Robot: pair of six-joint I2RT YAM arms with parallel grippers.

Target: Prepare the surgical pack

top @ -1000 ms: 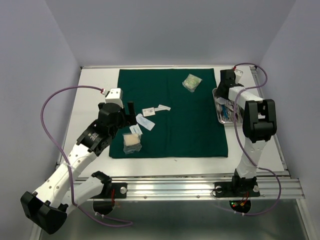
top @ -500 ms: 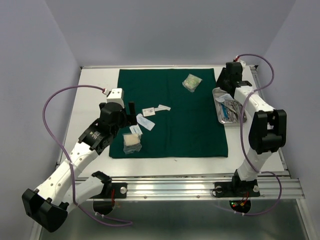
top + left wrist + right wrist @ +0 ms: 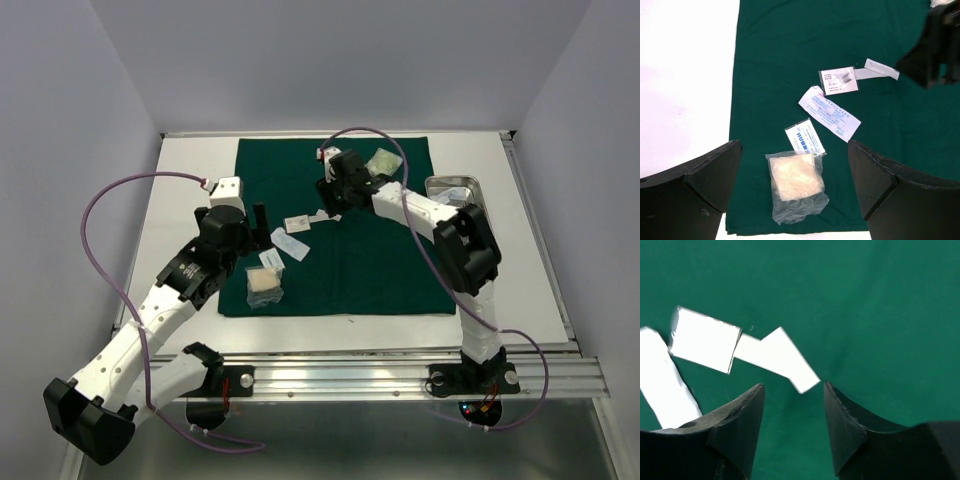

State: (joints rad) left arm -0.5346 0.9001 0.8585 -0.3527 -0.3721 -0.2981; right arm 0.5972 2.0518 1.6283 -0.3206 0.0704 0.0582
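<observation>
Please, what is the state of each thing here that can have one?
Green drape: spread flat.
Steel tray: upright, by the drape's right edge.
Gauze bag: lying on the drape, untouched.
Left end effector: open, empty.
Right end effector: open, empty, above a white packet.

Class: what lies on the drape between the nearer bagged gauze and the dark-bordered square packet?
Two flat white packets: a small packet by the gauze, a longer packet by the square packet; the left wrist view shows it.
</observation>
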